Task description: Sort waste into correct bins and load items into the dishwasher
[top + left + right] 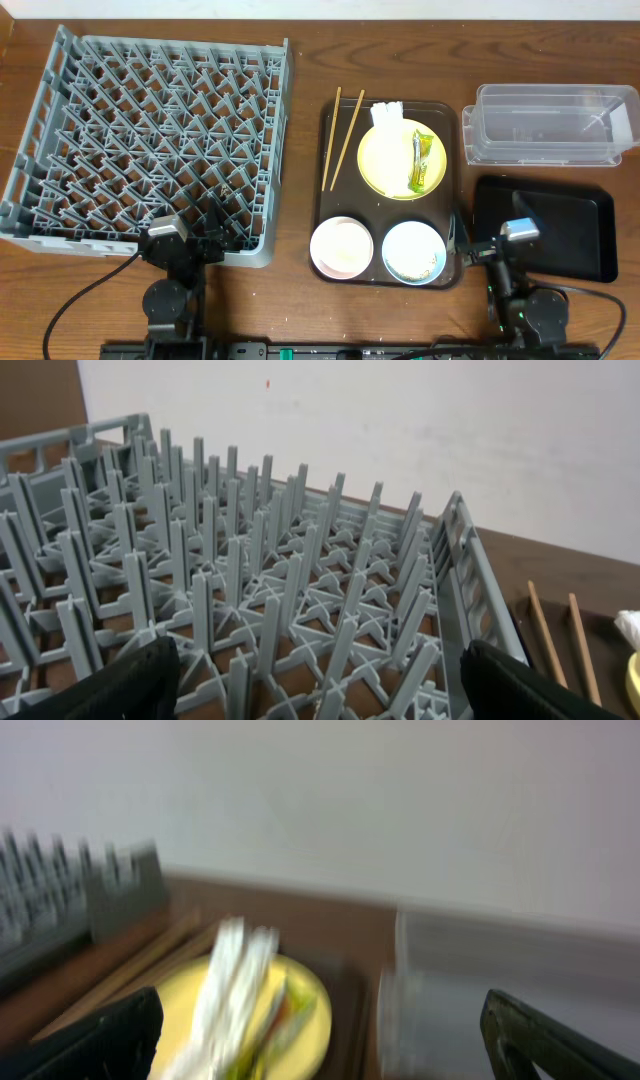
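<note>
Hovering with left gripper [320, 688] spread wide over near edge of the rack [150, 130]. Holding right gripper [320, 1042] spread too, empty, beside the black tray [572, 232].

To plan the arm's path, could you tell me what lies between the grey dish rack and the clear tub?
In the overhead view, the brown serving tray, carrying chopsticks, yellow plate and wrapper, lies between them.
</note>
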Tool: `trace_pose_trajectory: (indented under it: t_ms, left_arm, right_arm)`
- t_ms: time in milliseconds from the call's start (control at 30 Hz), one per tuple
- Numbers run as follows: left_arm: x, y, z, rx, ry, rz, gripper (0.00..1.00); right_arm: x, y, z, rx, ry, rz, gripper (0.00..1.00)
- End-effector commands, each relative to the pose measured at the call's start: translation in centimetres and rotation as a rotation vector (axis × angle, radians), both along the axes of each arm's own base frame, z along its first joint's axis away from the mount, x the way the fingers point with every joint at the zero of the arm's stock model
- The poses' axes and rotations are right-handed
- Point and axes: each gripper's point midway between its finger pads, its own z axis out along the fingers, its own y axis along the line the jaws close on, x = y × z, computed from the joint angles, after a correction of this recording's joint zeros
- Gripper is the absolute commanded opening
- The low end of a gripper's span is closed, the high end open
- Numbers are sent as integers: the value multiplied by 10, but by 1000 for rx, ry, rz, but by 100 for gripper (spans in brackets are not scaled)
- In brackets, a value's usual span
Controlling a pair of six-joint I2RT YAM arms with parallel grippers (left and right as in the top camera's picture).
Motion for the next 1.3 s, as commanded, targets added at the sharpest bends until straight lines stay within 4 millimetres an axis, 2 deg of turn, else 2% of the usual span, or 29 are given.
trace_pose_trajectory:
  t_ms: [0,167,267,367,467,600,733,900,1000,1100,1167,1267]
  left_arm:
    - [2,-6,16,-7,-76,-39,91]
    - [-4,-9,81,0,-244,-55,91]
    - [-5,-9,108,0,-246,-55,91]
    - [3,-11,127,-3,-164,-68,91]
    - [18,-18,140,-15,-3,-110,91]
    - [37,-38,154,-51,205,-222,91]
    - [50,-47,161,-93,409,-268,91]
    - [62,-47,148,-121,592,-262,91]
    - [66,-53,140,-142,626,-297,92]
    - [65,-66,139,-175,636,-366,91]
    - [63,-72,141,-190,632,-404,91]
    - [62,-76,141,-200,632,-426,92]
  right_arm:
    - [-4,-2,29,-46,-89,-9,99]
    - [-8,-3,72,-54,-111,-17,99]
    - [0,-2,92,-65,-43,-14,99]
    - [17,5,111,-82,64,17,99]
    - [38,23,129,-96,178,102,99]
    - [67,46,137,-104,392,214,99]
    - [90,61,123,-196,614,264,99]
    - [116,96,92,-267,779,380,99]
    - [113,136,75,-187,838,576,99]
    - [110,160,59,-127,890,712,99]
    - [120,162,43,-91,940,688,99]
    - [145,144,-1,-24,1091,449,99]
